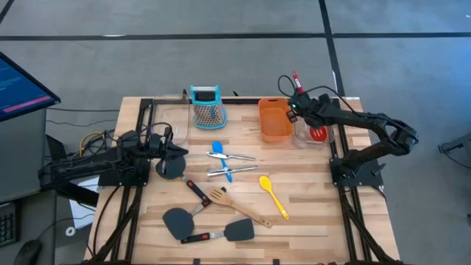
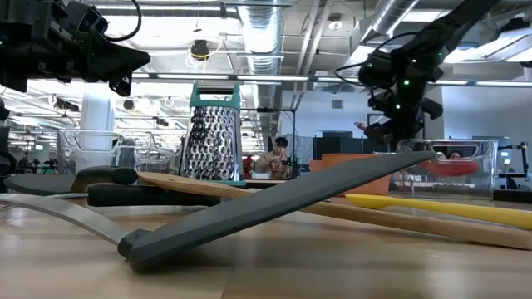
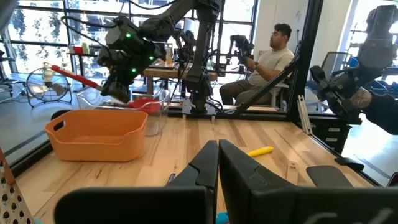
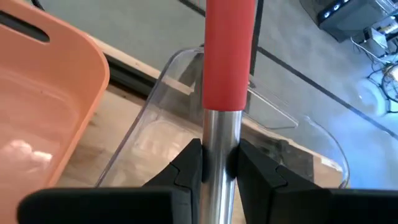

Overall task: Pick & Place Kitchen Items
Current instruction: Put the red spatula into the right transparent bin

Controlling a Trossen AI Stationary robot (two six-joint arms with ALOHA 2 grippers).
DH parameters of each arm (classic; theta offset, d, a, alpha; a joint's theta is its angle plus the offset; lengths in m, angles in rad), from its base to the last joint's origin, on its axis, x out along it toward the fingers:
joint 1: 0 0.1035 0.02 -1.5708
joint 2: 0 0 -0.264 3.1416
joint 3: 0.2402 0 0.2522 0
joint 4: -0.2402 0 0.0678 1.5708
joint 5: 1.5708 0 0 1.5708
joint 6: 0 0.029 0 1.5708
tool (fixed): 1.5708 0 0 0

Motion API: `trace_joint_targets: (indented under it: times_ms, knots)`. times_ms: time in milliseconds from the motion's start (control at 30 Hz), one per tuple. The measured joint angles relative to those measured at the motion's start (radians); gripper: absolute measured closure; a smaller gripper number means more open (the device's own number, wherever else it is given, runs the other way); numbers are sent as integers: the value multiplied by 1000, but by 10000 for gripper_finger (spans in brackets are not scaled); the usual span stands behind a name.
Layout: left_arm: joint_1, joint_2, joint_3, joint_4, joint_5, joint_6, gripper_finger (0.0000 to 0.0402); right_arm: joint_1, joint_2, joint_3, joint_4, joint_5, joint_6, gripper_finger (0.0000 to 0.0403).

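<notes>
My right gripper (image 1: 298,104) is at the far right of the table, above a clear bin (image 1: 315,134), and is shut on a red spoon (image 1: 317,133) with a silver shaft. The spoon's red bowl (image 3: 144,104) is down in the bin. Its red handle end (image 1: 296,77) sticks up toward the far edge. My left gripper (image 1: 180,156) waits shut and level at the table's left, touching nothing. The blue spoon and silver tongs (image 1: 224,162), yellow spoon (image 1: 273,196), wooden turner (image 1: 237,207) and black spatulas (image 1: 180,221) lie flat on the tabletop. My right gripper pinches the spoon's silver shaft (image 4: 221,134) between its two fingers (image 4: 189,165), just below the red grip (image 4: 229,56). The fingers slant down from the table's right and lie across the shaft. The spoon is tilted, bowl end low inside the clear bin; whether the bowl touches the bin's floor I cannot tell.
An orange tub (image 1: 274,121) stands just left of the clear bin. A teal-topped grater (image 1: 207,106) stands at the far middle, and another clear bin (image 1: 173,121) at the far left. A person sits in the room beyond the table (image 3: 267,62).
</notes>
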Motion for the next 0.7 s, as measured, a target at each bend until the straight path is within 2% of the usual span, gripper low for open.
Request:
trace_joint_targets:
  times_ms: [167, 267, 400, 700]
  knots:
    - [0, 0, 0, 0, 0, 0, 399, -8, -92, -109, 116, -43, 10, 338]
    - [0, 0, 0, 1, 0, 1, 399, -13, -129, -158, 128, -62, -2, 338]
    - [0, 0, 0, 1, 0, 9, 399, -16, -149, -187, 131, -96, -5, 338]
    - [0, 0, 0, 6, 0, 9, 399, -47, -142, -194, 135, -101, -5, 334]
